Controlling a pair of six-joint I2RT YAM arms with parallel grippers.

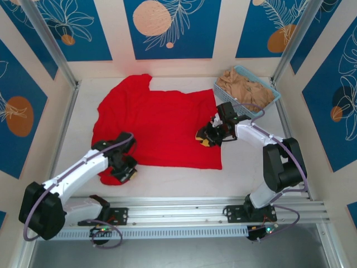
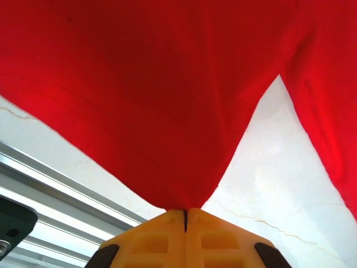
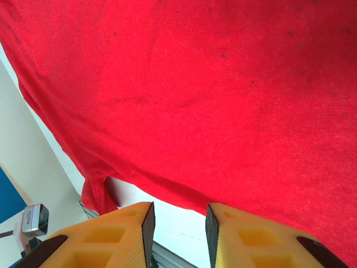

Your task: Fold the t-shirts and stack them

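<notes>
The red t-shirt lies spread mostly flat on the counter, taking up the middle, w/ its near-left corner bunched up. That corner is where the left pincer sits. In the left wrist view its yellow fingers are pressed together w/ a tuck of red cloth caught between them. The fabric fans up and away from the tips like a tent, so the corner appears lifted off the counter, prob. so it can be laid out flat. The right pincer is at the shirt's right edge, approx. midway along. In the right wrist view its fingers stand a little apart w/ nothing between them; bare counter shows through the gap and the cloth's edge lies just beyond the tips. It looks lined up to take that edge but is not yet gripping. A two-point hold makes sense here — soft cloth sags and skews if pulled by one corner alone. The other t-shirts, tan, sit crumpled in the light blue basket at the far right, just beside the red one, presumably parked there till needed. No folded stack is visible — so the task reads as early.
</notes>
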